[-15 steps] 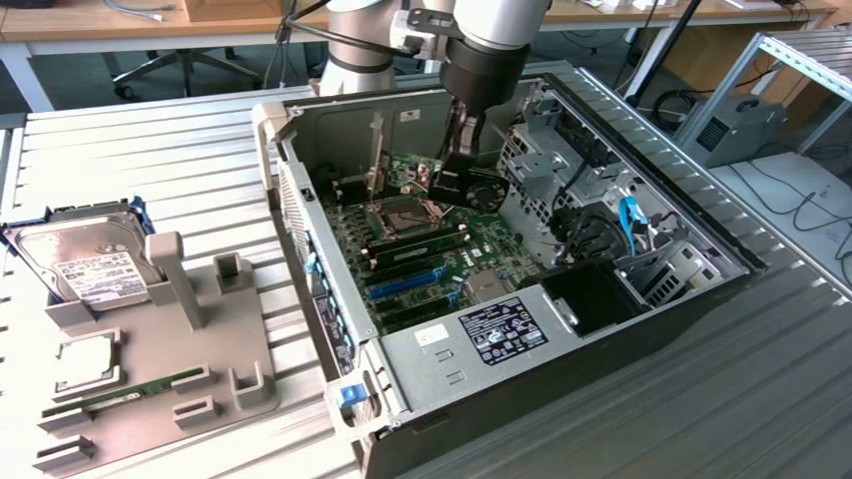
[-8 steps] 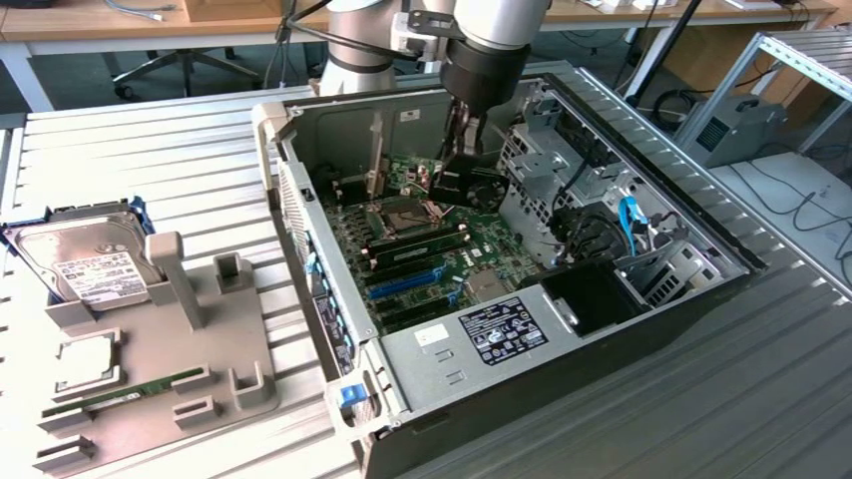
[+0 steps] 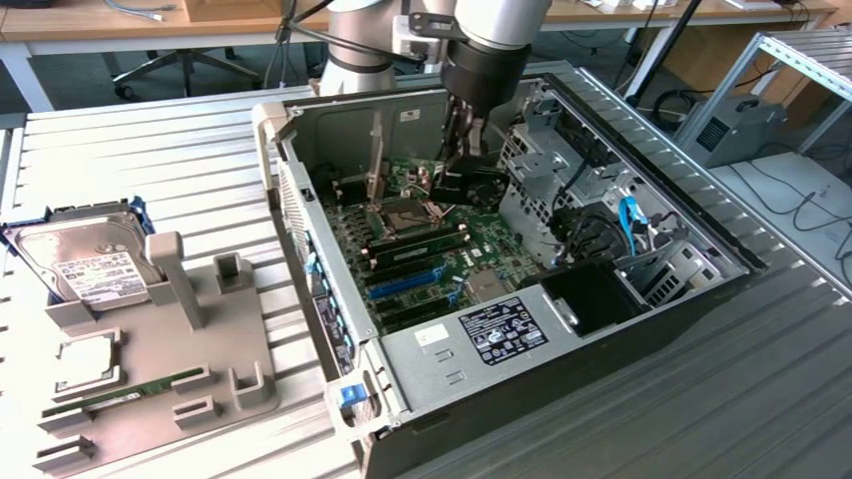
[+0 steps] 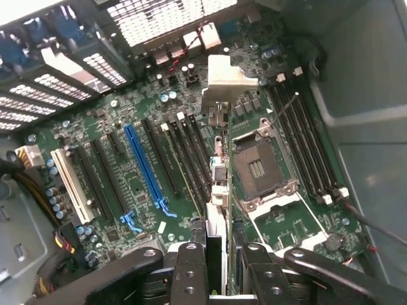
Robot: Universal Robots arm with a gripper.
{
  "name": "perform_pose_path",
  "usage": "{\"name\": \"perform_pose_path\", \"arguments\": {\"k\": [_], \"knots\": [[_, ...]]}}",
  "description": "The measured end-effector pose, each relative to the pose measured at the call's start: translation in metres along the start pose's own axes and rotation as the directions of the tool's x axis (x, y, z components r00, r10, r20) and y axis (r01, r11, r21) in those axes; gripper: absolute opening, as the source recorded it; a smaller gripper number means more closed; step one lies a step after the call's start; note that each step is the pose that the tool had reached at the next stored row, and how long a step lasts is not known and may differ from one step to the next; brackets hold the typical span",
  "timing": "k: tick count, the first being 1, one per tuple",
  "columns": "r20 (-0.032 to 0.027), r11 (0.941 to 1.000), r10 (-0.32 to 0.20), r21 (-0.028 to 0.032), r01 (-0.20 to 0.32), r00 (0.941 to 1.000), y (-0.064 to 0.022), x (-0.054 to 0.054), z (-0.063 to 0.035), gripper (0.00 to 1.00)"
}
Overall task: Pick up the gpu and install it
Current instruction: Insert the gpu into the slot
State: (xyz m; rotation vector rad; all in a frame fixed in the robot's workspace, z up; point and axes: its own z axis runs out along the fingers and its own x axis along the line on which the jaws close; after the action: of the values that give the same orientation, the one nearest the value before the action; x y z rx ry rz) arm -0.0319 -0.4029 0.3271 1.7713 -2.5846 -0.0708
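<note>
Wrist view: gripper (image 4: 219, 260) clamps gpu (image 4: 218, 185) (edge-on) above the motherboard (image 4: 143, 213).

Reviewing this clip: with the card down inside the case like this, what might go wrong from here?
1. The gpu, held edge-on in the pincer, hangs close beside the open CPU socket; a sideways slip might strike it.
2. Its metal bracket sits near the red and black wires by the case wall and may snag them.
</note>
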Motion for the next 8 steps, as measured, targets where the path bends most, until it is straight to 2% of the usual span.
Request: {"name": "perform_pose_path", "arguments": {"k": [8], "knots": [[-0.0032, 0.9969, -0.079, -0.0017, 0.079, 0.9969, -0.0003, -0.0001, 0.0, 0.26]]}}
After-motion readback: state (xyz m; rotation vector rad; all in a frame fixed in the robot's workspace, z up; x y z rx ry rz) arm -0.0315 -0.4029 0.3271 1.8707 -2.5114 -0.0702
